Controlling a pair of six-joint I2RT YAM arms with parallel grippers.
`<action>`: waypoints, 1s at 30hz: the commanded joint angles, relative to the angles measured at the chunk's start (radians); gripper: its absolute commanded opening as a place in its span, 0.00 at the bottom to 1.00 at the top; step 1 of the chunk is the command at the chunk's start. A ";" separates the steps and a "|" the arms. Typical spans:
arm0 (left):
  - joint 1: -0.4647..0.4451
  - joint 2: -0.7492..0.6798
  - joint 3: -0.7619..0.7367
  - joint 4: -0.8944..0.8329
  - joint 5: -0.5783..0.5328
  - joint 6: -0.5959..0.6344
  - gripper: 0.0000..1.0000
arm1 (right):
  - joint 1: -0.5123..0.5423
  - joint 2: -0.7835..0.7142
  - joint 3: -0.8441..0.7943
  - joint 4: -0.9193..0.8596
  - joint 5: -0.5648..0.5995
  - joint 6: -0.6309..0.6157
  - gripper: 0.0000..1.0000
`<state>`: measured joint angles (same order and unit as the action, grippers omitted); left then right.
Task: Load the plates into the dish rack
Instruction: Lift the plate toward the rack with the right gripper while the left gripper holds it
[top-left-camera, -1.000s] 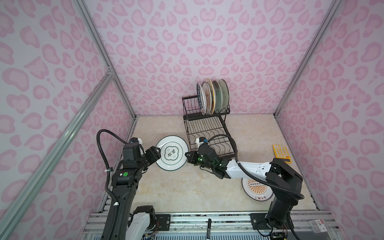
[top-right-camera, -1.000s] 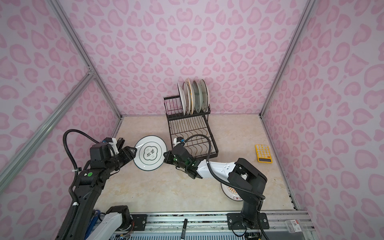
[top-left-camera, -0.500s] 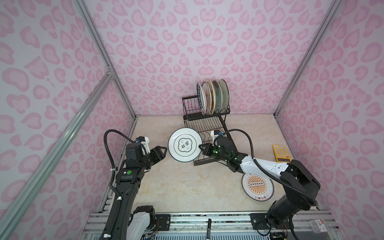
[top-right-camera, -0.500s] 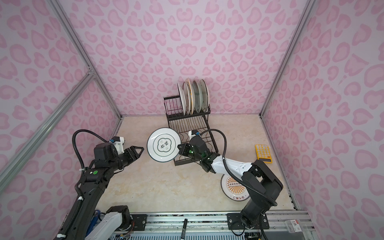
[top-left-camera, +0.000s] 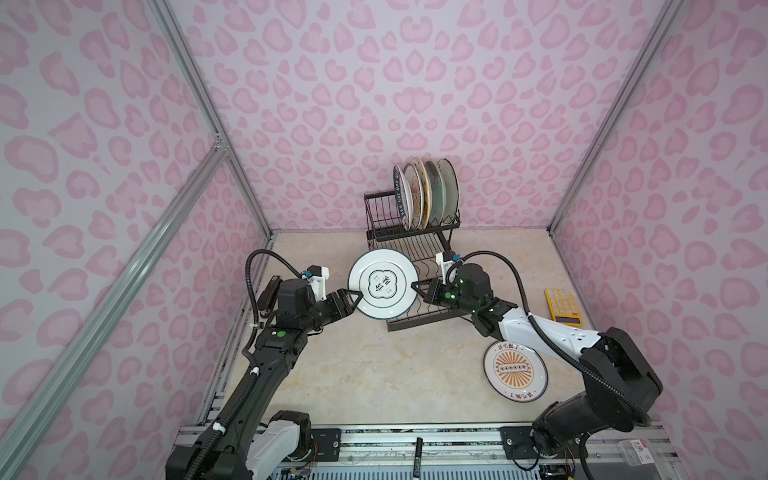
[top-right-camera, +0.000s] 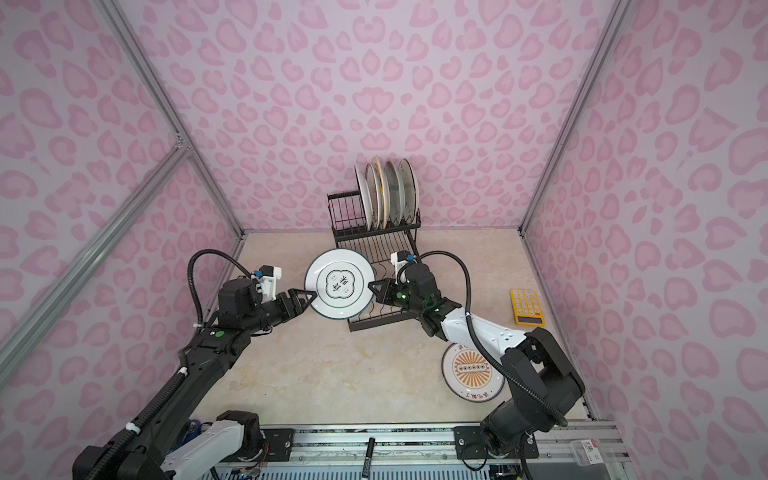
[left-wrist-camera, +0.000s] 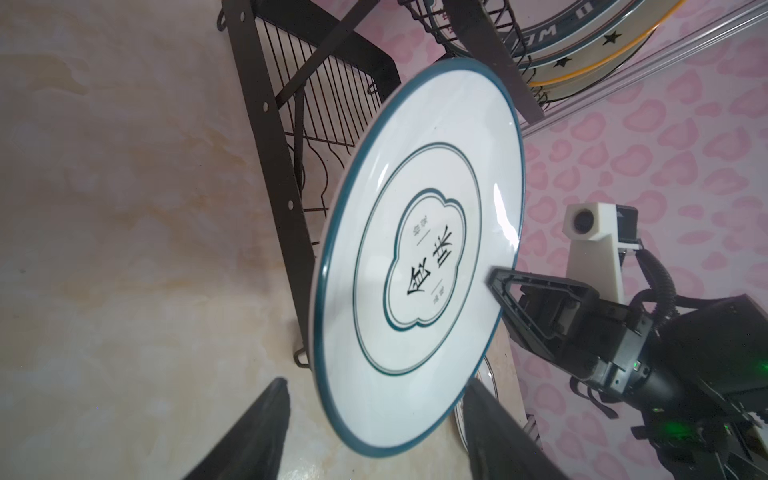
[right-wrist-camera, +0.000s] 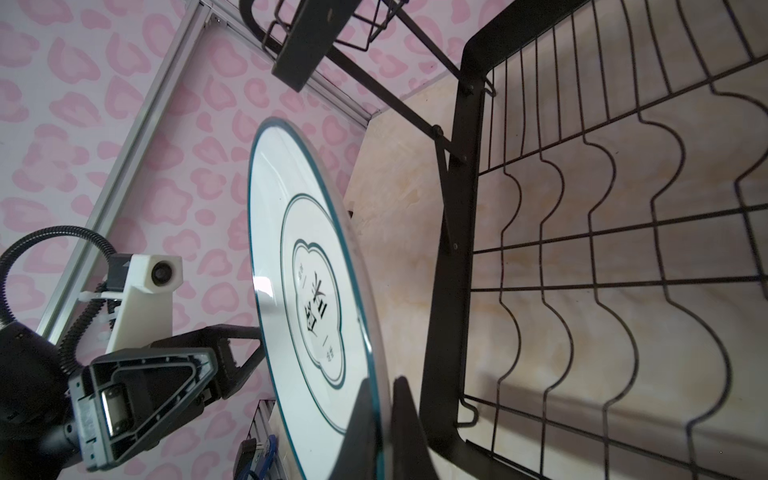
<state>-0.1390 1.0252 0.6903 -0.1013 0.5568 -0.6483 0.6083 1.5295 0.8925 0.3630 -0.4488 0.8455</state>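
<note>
A white plate (top-left-camera: 383, 284) (top-right-camera: 340, 284) with a teal rim and dark lettering hangs tilted in the air over the front left corner of the dish rack's (top-left-camera: 376, 220) (top-right-camera: 343, 216) lower tray. My right gripper (top-left-camera: 415, 286) (right-wrist-camera: 380, 415) is shut on the plate's right rim. My left gripper (top-left-camera: 353, 297) (left-wrist-camera: 376, 386) is open, its fingers standing either side of the plate's left rim with gaps showing. Several plates (top-left-camera: 426, 193) (top-right-camera: 386, 191) stand upright in the upper tier. An orange-sunburst plate (top-left-camera: 514, 368) (top-right-camera: 473, 372) lies flat on the table under my right arm.
A yellow calculator (top-left-camera: 563, 306) (top-right-camera: 527, 306) lies near the right wall. The rack's wavy slot wires (right-wrist-camera: 602, 270) run close beside the held plate. Pink patterned walls close in the table on three sides.
My right gripper has carried the plate up and back toward the rack. My left gripper fell behind the plate, then came up to its left rim, still open.
</note>
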 joint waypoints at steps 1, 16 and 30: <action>-0.011 0.023 0.013 0.090 -0.009 -0.016 0.67 | -0.013 -0.009 -0.014 0.100 -0.057 0.018 0.00; -0.026 0.100 0.040 0.168 -0.020 -0.022 0.42 | -0.029 -0.003 -0.067 0.182 -0.078 0.086 0.00; -0.030 0.136 0.054 0.177 -0.031 -0.021 0.03 | -0.036 -0.012 -0.073 0.207 -0.094 0.104 0.00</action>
<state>-0.1677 1.1553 0.7334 0.0540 0.5453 -0.6712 0.5674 1.5204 0.8223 0.4801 -0.5270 0.9463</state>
